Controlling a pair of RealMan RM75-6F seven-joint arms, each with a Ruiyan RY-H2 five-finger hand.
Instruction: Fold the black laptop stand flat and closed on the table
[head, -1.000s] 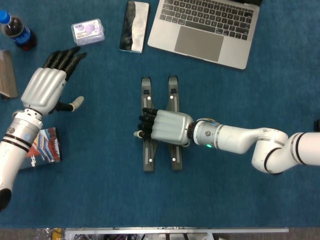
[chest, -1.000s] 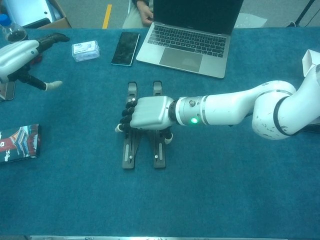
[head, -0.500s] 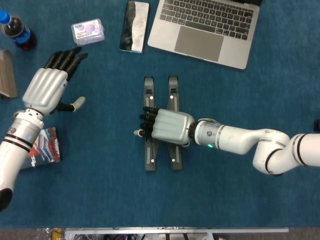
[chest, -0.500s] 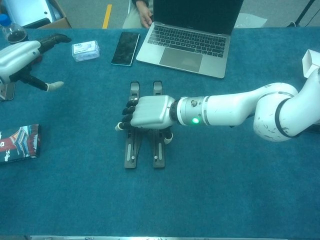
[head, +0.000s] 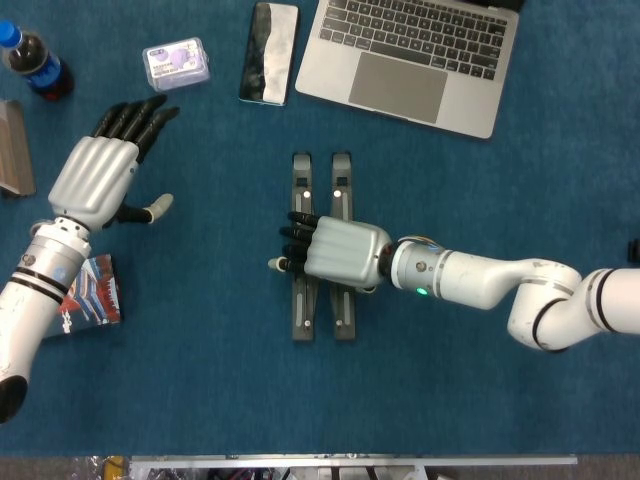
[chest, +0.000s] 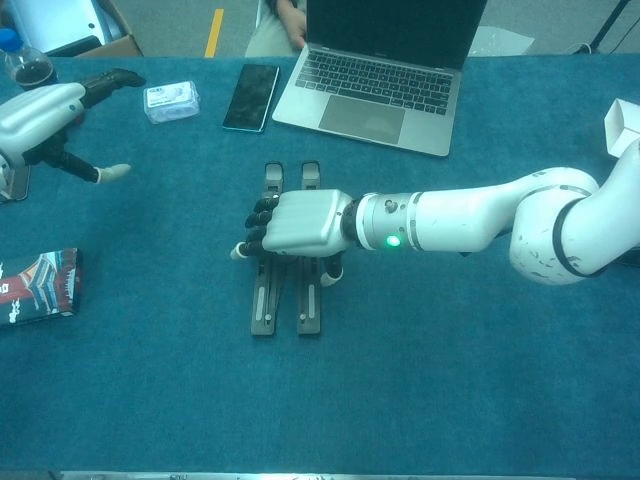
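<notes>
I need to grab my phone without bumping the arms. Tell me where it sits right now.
The phone lies flat at the far edge of the table in both views, between the small purple packet on its left and the open laptop on its right, beyond the laptop stand.

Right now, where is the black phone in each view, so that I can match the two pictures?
Head view: the phone lies at the top, left of centre.
Chest view: the phone lies upper left of centre.
Shared landmark: the open laptop lies just to its right in both.

right hand (head: 335, 252) palm down (fingers curled); left hand (head: 98, 178) spread.
</notes>
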